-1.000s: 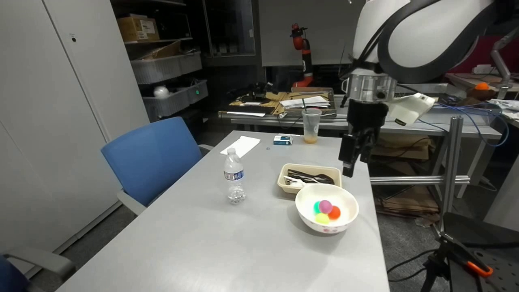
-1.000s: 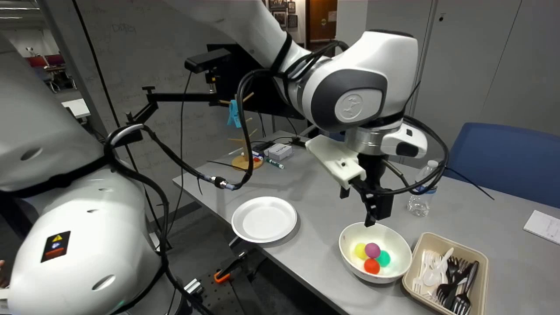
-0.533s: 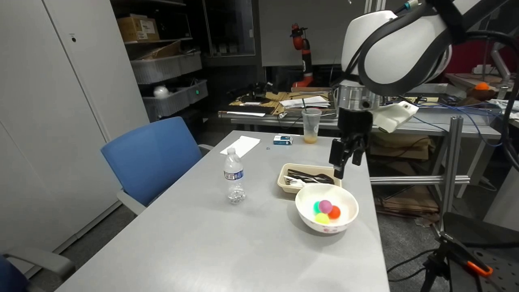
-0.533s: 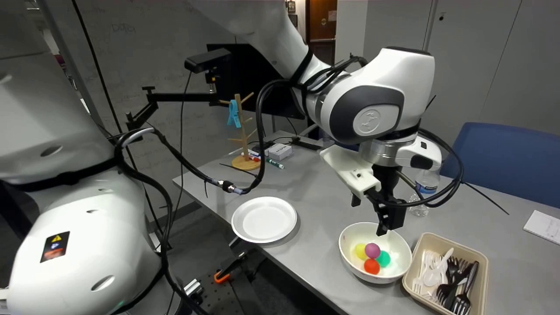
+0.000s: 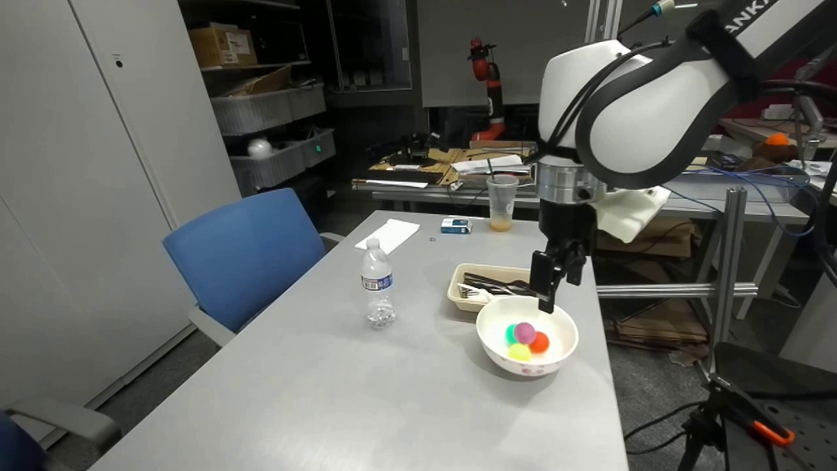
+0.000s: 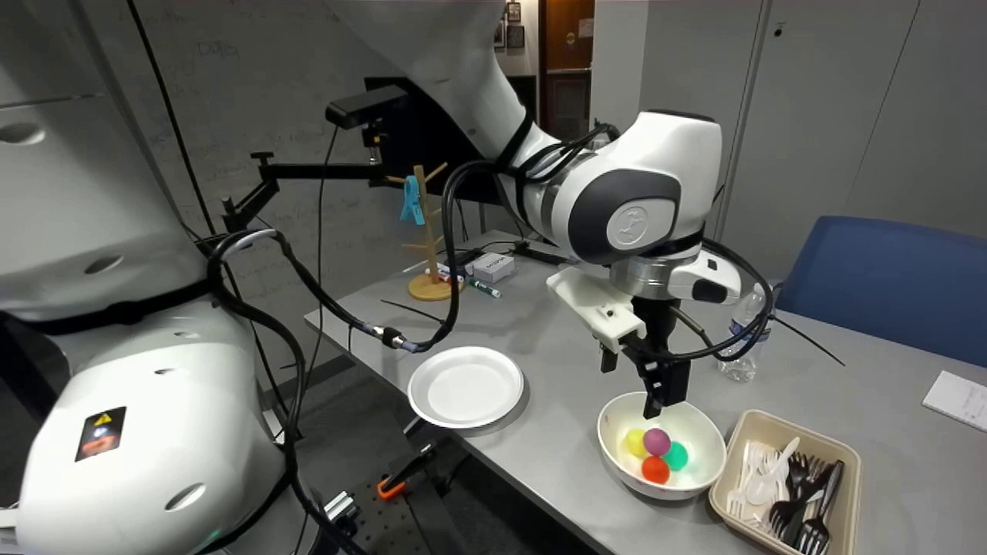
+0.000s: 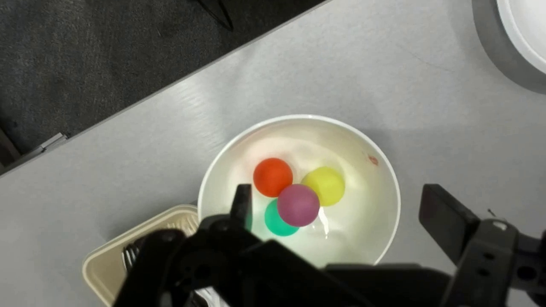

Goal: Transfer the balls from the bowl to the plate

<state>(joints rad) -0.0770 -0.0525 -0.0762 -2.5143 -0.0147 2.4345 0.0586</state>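
Presently, gripper [image 7: 339, 209]: fingers wide apart, nothing clamped, poised above the bowl [image 7: 371, 204]; in the wrist view one finger stands over its hollow, the opposite one past its rim over the table [image 7: 426, 102], set so, I judge, to dip in and pinch from above.
Bowl: close to the table's long edge on the side of the robot arm [image 6: 470, 100]; holds the purple ball [image 7: 298, 205], red ball [image 7: 273, 177], yellow ball [image 7: 327, 186] and green ball [image 7: 277, 224].
Purple ball: seemingly propped on its neighbours, so probably the readiest first pick; a clumsy pinch could scatter the rest.
Plate [image 6: 465, 388]: along that same edge, between bowl and corner; no ball on it yet, likely put near for a short carry.
Cutlery tray [image 7: 102, 268]: just beside the bowl, contact unclear; holds black forks [image 6: 828, 497] and white cutlery [image 6: 762, 488].
Bottle [image 5: 377, 283]: upright, nearer the opposite long edge.
Cup [image 5: 501, 199]: by the short edge beyond the tray, a little orange liquid [image 5: 501, 224] inside.
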